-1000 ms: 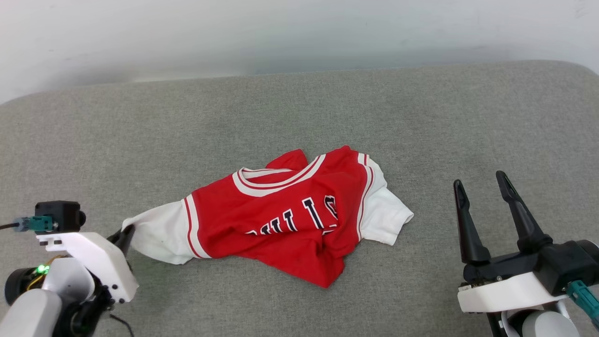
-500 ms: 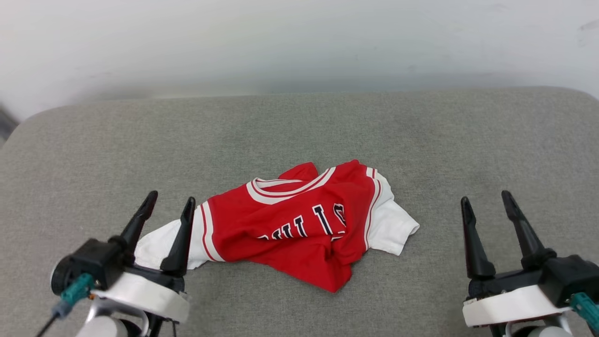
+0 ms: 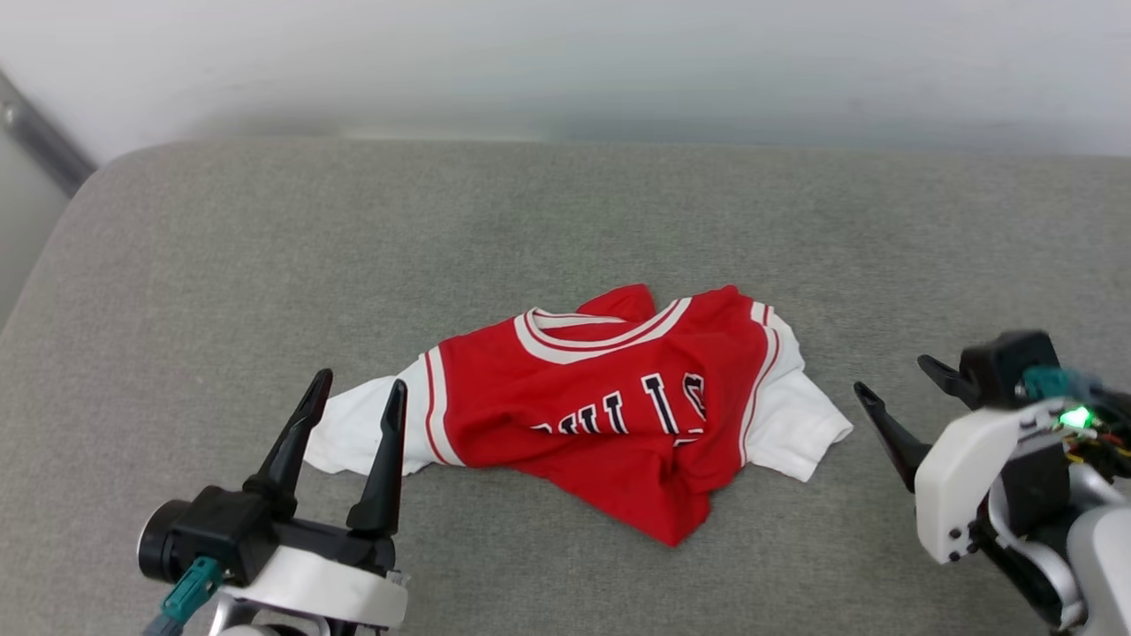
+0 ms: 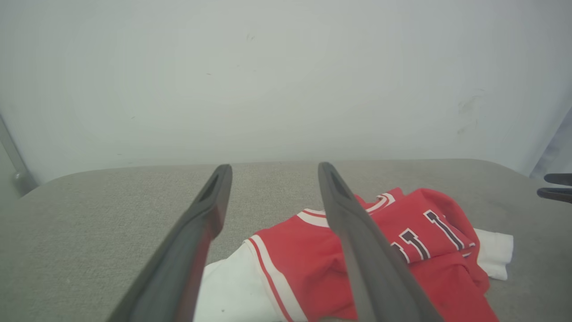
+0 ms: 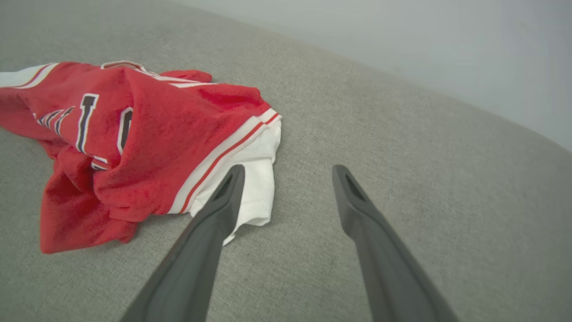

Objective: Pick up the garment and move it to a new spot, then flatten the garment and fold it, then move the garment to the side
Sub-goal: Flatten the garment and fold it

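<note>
A: What is the soft thing in the middle?

B: That is the garment point(image 3: 618, 415), a red shirt with white short sleeves. It lies bunched up and wrinkly in the middle of the counter point(image 3: 565, 221). The counter has a gray woven cover and round corners.

A: What is on the shirt?

B: A red-and-white striped collar point(image 3: 601, 331) and dark letters point(image 3: 636, 408) with white edges. The bottom hem is crumpled into a point.

A: Where are the left fingers?

B: The left fingers point(image 3: 386, 459) are long, dark and pointy, and they are spread wide apart. Their tips sit over the edge of the white sleeve point(image 3: 353, 428) on that side. They do not touch it.

A: And the right fingers?

B: The right fingers point(image 3: 888, 433) are spread apart too. That arm is tipped on its side. The tips point at the other white sleeve point(image 3: 800, 428), near it but not touching.

A: What does the left wrist view add?

B: From down low the garment point(image 4: 295, 264) looks like a lumpy little hill. The right fingers point(image 4: 558, 194) peek in at the far edge. Behind it all stands a smooth pale wall point(image 4: 286, 80) with a few small marks.

A: And the right wrist view?

B: There the garment point(image 5: 170, 134) is close, so the cloth looks thick and a bit fuzzy. You can see the stripes along the sleeve seam. The head view shows the whole shape from above.
</note>
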{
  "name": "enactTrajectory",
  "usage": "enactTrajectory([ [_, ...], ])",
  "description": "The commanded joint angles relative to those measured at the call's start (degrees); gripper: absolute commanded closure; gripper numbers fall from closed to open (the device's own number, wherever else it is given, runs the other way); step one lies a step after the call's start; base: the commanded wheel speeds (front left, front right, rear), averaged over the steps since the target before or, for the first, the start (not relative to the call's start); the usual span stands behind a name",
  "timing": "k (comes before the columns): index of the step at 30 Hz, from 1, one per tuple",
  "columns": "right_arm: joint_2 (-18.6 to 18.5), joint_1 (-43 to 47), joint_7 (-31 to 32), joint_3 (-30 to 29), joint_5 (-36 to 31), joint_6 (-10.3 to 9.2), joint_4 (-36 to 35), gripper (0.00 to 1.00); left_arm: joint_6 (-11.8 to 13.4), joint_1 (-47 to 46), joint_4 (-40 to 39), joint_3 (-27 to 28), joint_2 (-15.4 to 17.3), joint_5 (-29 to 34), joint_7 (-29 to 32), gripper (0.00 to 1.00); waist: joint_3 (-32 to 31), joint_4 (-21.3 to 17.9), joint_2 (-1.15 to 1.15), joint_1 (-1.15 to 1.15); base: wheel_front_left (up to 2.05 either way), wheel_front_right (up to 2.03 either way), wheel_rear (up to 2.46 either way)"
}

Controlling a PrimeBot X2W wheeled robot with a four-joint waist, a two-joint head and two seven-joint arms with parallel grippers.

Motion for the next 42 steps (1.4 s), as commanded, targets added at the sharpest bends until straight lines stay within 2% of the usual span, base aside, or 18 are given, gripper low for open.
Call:
enactTrajectory([
  [1,-1.8,-2.3,6.3,1.2,2.4,-0.05,0.2,0.00,-0.8,-1.5,0.2,0.3,-0.6,0.6,-0.1,0.00,1.6,1.6,0.00,0.00,0.00,0.00,0.00],
  [4,-5.6,-5.3,18.2,4.4,3.3,-0.05,0.7,0.00,-1.7,-2.3,0.8,0.7,-1.9,1.3,-0.1,0.00,2.9,3.2,0.00,0.00,0.00,0.00,0.00],
  [9,-5.4,-9.7,29.9,6.0,8.1,-0.04,1.8,0.00,-2.7,-4.1,1.9,0.4,-3.7,3.4,-0.1,0.00,5.5,5.9,0.00,0.00,0.00,0.00,0.00],
  [13,-5.8,-11.8,33.7,6.1,8.7,-0.04,4.3,0.00,-3.6,-4.9,2.5,0.2,-5.2,4.1,-0.1,0.00,7.5,8.3,0.00,0.00,0.00,0.00,0.00],
  [20,-4.7,-10.3,32.9,6.0,8.0,-0.03,10.7,0.00,-4.8,-6.0,3.2,0.6,-7.0,5.3,-0.1,0.00,9.2,11.0,0.00,0.00,0.00,0.00,0.00],
  [21,-4.7,-9.7,32.7,6.3,7.9,-0.03,11.5,0.15,-4.9,-6.0,3.3,0.7,-7.1,5.3,-0.1,0.00,9.3,11.1,0.00,0.00,0.00,0.00,0.00],
  [23,-4.9,-8.7,31.8,7.0,7.7,-0.03,12.5,0.97,-5.2,-5.9,3.4,1.2,-7.4,5.6,-0.1,0.00,9.2,11.0,0.00,0.00,0.00,0.00,0.00],
  [24,-5.1,-8.3,31.1,7.3,7.7,-0.03,12.7,1.00,-5.2,-5.7,3.5,1.4,-7.5,5.7,-0.1,0.00,9.0,10.7,0.00,0.00,0.00,0.00,0.00],
  [28,-7.8,-7.6,28.3,7.2,7.1,-0.06,12.1,1.00,-5.6,-4.9,4.3,2.4,-7.7,5.8,-0.1,0.00,7.5,9.0,0.00,0.00,0.00,0.00,0.00],
  [33,-14.2,-8.2,26.3,7.4,5.3,-0.06,9.0,1.00,-6.0,-4.3,5.0,3.0,-7.1,6.1,-0.1,0.00,4.9,6.0,0.00,0.00,0.00,0.00,0.00],
  [38,-19.9,-6.6,26.3,4.8,4.7,-0.06,7.0,1.00,-6.2,-3.6,5.1,3.0,-6.8,6.0,-0.1,0.00,3.5,3.9,0.00,0.00,0.00,0.00,0.00],
  [42,-22.3,-5.1,26.4,3.3,3.6,-0.05,6.6,1.00,-6.3,-3.2,5.5,2.9,-6.6,5.5,-0.1,0.00,3.2,3.1,0.00,0.00,0.00,0.00,0.00],
])
